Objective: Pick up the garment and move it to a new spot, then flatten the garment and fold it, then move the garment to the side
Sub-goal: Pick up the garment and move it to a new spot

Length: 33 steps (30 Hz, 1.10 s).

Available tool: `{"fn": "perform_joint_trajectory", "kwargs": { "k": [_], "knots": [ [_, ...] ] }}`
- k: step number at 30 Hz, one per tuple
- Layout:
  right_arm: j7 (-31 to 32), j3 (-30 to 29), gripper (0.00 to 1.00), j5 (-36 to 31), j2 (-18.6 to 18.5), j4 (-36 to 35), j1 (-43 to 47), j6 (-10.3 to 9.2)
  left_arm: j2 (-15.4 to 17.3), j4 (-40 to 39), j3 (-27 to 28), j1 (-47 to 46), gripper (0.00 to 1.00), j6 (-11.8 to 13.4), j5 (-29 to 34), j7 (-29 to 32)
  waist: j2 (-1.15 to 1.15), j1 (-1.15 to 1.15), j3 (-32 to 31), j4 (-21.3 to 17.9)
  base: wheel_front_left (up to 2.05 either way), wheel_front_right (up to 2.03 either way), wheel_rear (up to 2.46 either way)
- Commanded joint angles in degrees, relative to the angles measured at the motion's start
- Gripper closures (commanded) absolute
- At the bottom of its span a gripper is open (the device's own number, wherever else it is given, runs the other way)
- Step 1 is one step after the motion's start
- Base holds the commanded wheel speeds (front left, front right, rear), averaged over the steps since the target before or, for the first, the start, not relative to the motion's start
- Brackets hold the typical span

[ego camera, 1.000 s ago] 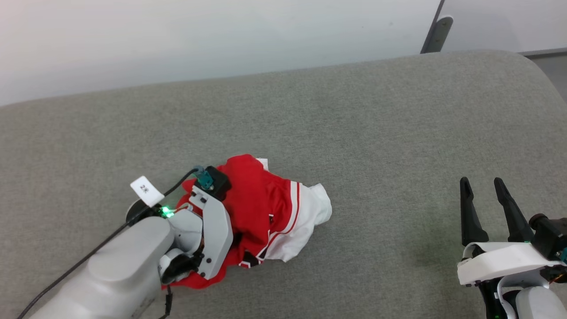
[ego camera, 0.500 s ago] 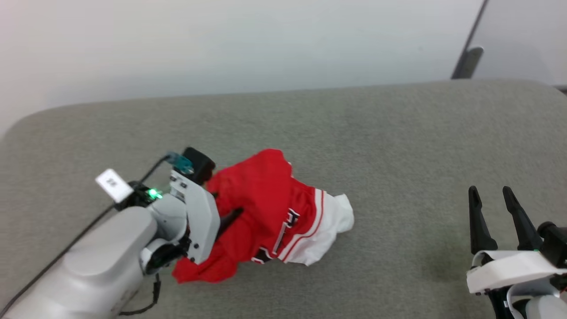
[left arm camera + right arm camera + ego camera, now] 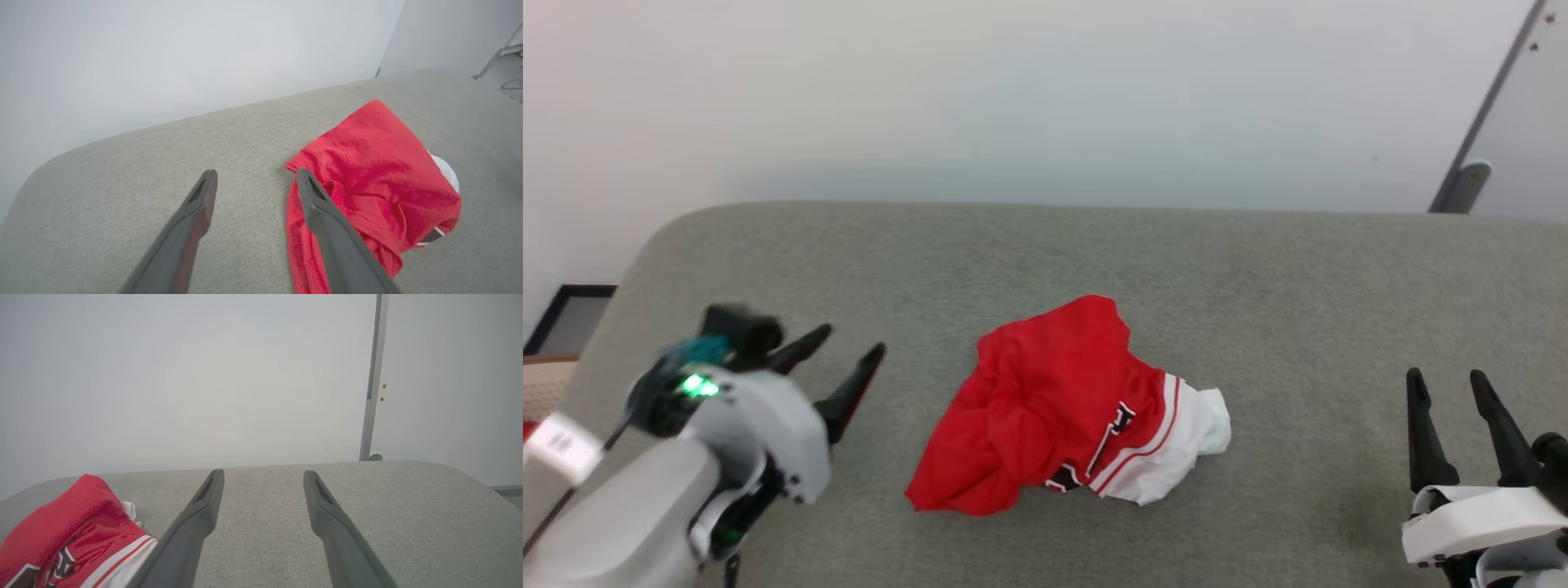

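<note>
One garment lies in a crumpled heap near the middle of the grey padded bench. Its red body is bunched toward the left. A white sleeve with striped trim spills out on the right, and scraps of black lettering show along the near edge.

The left fingers stand wide apart and hold nothing, hovering just left of the heap and clear of the cloth. The right fingers are likewise spread and empty, well apart from the garment at the bench's near right.

The shirt looks light, thin and completely limp. It should sag and drape from whatever point lifts it, and it has no stiffness to keep a shape. It is not fragile, but smooth fingers could slip off a single layer, so a pinch that gathers a small fold seems safer. The fabric-covered bench probably drags on the cloth, so pulling it flat along the surface may bunch it; lifting and laying looks better.

For spreading, the best holds are likely free edges. These are the sleeve's end on the right and the raised red fold at the heap's far side, one for each set of fingers. The hem and collar are buried, so I cannot tell where they lie.
</note>
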Motion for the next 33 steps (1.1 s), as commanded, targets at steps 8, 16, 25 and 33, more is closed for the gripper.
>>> {"fn": "perform_joint_trajectory", "kwargs": {
  "k": [8,16,25,33],
  "knots": [
    [-0.53,-1.15,0.0,0.01,-0.68,-0.5,1.93,-0.08,4.19,-2.17,5.65,8.49,0.0,5.15,-0.37,-11.87,0.0,0.0,-1.87,2.89,0.0,0.0,0.0],
    [-0.37,-1.55,0.0,-0.07,-0.44,-0.59,2.99,-0.08,3.75,-6.64,18.44,19.41,0.0,8.79,1.67,-13.42,0.0,0.0,-2.56,3.9,0.0,0.0,0.0],
    [0.04,-1.71,0.0,-0.38,-0.08,-1.24,3.57,-0.08,0.19,-11.81,31.88,31.08,0.0,8.84,8.54,-13.41,0.0,0.0,-2.67,4.53,0.0,0.0,0.0],
    [0.31,-1.55,0.0,-0.57,0.12,-1.57,3.72,-0.08,-2.29,-12.75,36.31,34.7,0.0,7.41,11.92,-13.41,0.0,0.0,-2.57,4.55,0.0,0.0,0.0]
  ]
}}
